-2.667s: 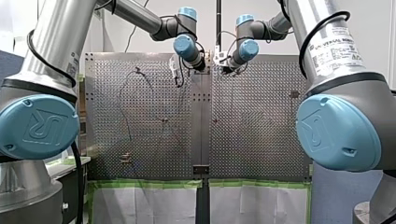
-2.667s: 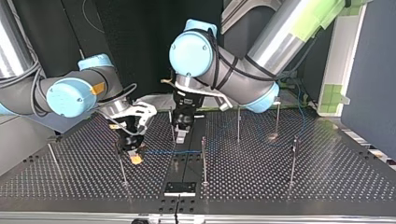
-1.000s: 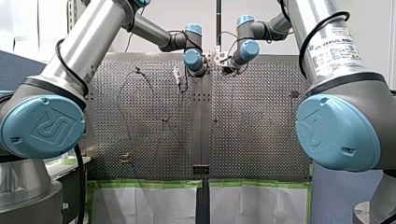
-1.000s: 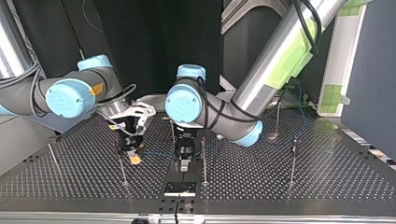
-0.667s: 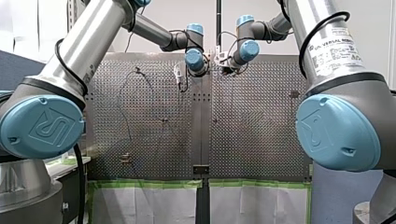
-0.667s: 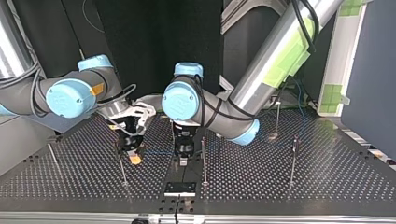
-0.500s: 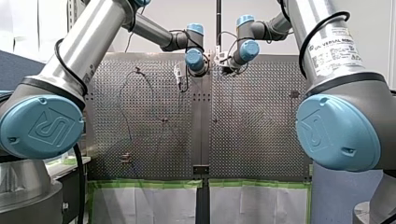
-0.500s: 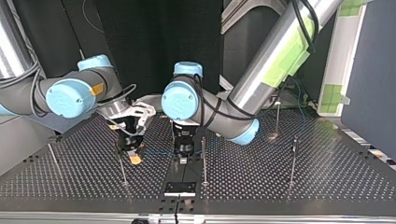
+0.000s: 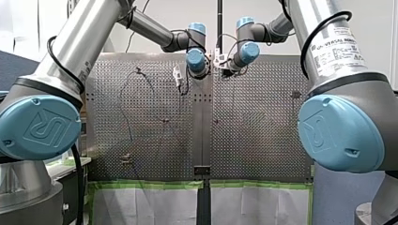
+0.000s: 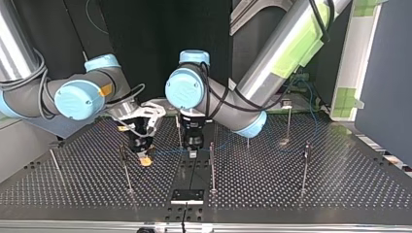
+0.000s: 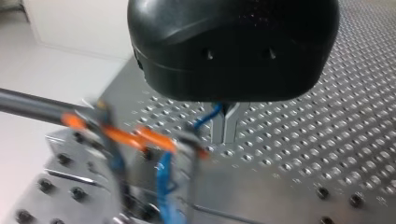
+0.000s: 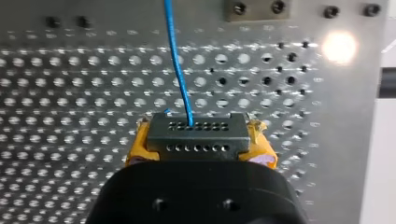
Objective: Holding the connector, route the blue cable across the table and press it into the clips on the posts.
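Top view over the perforated bench (image 10: 316, 194): right gripper (image 10: 144, 158) low beside a post (image 10: 127, 177), left gripper (image 10: 193, 151) just by the middle post (image 10: 212, 167), likely to keep the run between them taut. Right wrist view: yellow-padded fingers (image 12: 134, 150) clamped on the connector (image 12: 196, 133), blue cable (image 12: 177, 60) leading ahead. Left wrist view: metal fingers (image 11: 219, 126) pinched together on that cable. Orange part (image 11: 140, 137), perhaps a clip, too blurred to judge seating.
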`<state>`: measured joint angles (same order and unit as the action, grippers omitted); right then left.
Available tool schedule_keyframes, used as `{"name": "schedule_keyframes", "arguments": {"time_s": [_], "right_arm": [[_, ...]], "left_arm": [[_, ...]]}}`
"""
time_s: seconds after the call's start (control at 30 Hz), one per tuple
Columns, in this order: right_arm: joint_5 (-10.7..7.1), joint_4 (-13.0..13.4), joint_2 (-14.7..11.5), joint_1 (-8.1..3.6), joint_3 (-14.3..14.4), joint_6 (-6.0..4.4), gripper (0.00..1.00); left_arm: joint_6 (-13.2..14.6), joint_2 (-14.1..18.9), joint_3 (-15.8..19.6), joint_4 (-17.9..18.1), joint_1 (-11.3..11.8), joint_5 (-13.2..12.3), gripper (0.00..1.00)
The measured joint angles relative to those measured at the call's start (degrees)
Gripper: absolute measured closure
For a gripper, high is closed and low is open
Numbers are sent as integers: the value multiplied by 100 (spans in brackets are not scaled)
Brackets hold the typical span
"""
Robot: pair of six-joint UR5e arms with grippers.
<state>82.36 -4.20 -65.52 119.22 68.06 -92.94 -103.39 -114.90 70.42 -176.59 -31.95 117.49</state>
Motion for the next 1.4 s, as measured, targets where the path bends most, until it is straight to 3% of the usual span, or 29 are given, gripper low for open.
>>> {"name": "schedule_keyframes", "arguments": {"time_s": [0.37, 0.67, 0.87, 1.4], "right_arm": [[1, 7, -9, 89, 468, 32, 100], [-1, -2, -100, 102, 592, 43, 100], [1, -2, -146, 102, 718, 60, 100], [35, 91, -376, 43, 1587, 388, 100]], "left_arm": [[-41, 524, 702, 694, -52, -11, 100], [-118, 513, 1274, 1265, 58, -108, 100], [-167, 320, 1589, 1601, 80, -232, 100], [-187, 92, 2551, 2183, -33, -510, 100]]}}
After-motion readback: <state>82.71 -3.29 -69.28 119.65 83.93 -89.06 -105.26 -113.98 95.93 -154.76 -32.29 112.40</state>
